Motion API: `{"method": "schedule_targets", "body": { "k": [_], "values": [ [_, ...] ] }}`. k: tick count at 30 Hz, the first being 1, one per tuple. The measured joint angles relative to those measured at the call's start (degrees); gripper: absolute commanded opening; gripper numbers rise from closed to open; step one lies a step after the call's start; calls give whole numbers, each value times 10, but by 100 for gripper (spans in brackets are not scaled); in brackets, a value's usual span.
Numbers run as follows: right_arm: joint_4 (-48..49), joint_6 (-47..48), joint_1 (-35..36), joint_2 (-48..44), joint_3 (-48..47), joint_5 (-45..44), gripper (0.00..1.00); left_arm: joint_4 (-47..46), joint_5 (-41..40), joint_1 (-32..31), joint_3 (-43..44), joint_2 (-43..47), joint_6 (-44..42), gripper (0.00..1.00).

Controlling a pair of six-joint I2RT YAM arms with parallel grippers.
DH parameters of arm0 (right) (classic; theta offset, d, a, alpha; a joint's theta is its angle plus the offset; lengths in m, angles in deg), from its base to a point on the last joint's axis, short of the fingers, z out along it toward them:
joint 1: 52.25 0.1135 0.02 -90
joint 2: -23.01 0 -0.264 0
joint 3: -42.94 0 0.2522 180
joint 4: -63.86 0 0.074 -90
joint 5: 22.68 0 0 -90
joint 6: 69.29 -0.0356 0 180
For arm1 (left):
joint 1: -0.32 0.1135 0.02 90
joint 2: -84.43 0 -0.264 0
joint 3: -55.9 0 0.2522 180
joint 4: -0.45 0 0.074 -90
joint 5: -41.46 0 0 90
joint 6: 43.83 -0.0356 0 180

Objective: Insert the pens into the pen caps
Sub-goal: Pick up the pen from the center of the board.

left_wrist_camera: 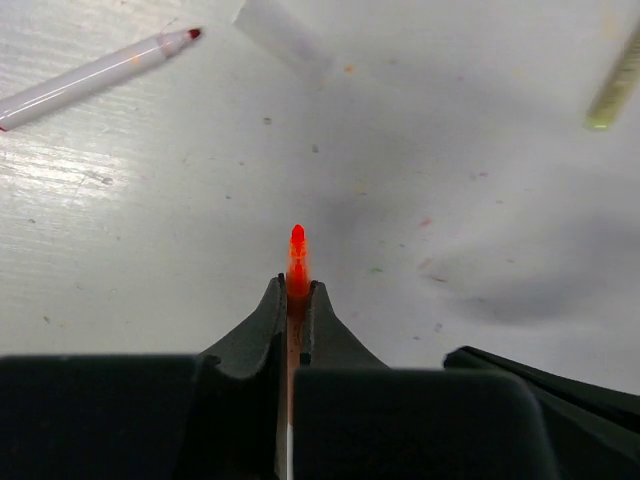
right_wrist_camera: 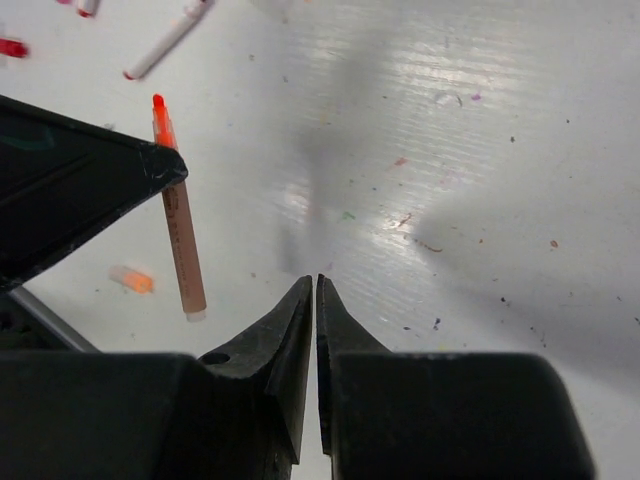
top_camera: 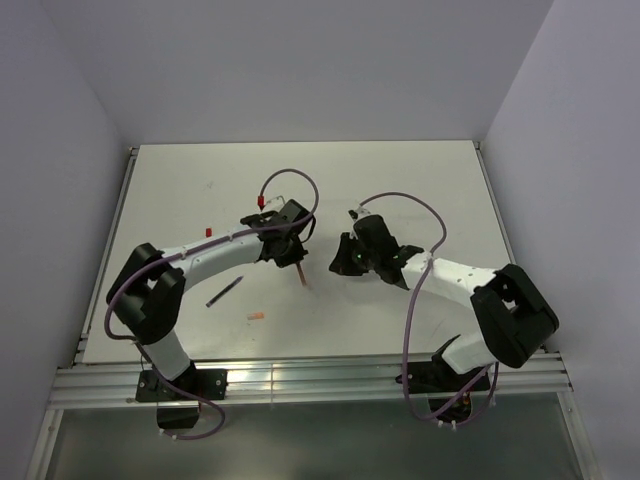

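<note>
My left gripper (top_camera: pixel 288 248) is shut on an orange pen (top_camera: pixel 301 272) and holds it above the table. In the left wrist view the jaws (left_wrist_camera: pixel 293 286) pinch its barrel, and the bright orange tip (left_wrist_camera: pixel 297 242) sticks out past them. My right gripper (top_camera: pixel 346 262) hangs just right of it, shut and empty (right_wrist_camera: pixel 316 281). In the right wrist view the orange pen (right_wrist_camera: pixel 180 235) hangs from the left gripper (right_wrist_camera: pixel 70 190). An orange cap (top_camera: pixel 258 316) lies on the table near the front and also shows in the right wrist view (right_wrist_camera: pixel 133 280). A black pen (top_camera: pixel 224 291) lies to the left.
A small red cap (top_camera: pixel 209 231) lies just behind the left arm. A white pen with a red tip (left_wrist_camera: pixel 100 70) and an olive-yellow pen (left_wrist_camera: pixel 615 85) lie on the table. Purple cables (top_camera: pixel 300 185) loop over both wrists. The table's raised edge (top_camera: pixel 300 375) runs along the front.
</note>
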Motion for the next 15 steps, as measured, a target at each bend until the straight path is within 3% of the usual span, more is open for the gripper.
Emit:
{"method": "schedule_targets", "body": {
  "k": [8, 15],
  "values": [
    [2, -9, 0, -61, 0, 22, 30, -50, 7, 4, 0, 73, -19, 0],
    [11, -9, 0, -96, -7, 63, 38, -99, 30, 9, -2, 116, -45, 0]
  ]
}}
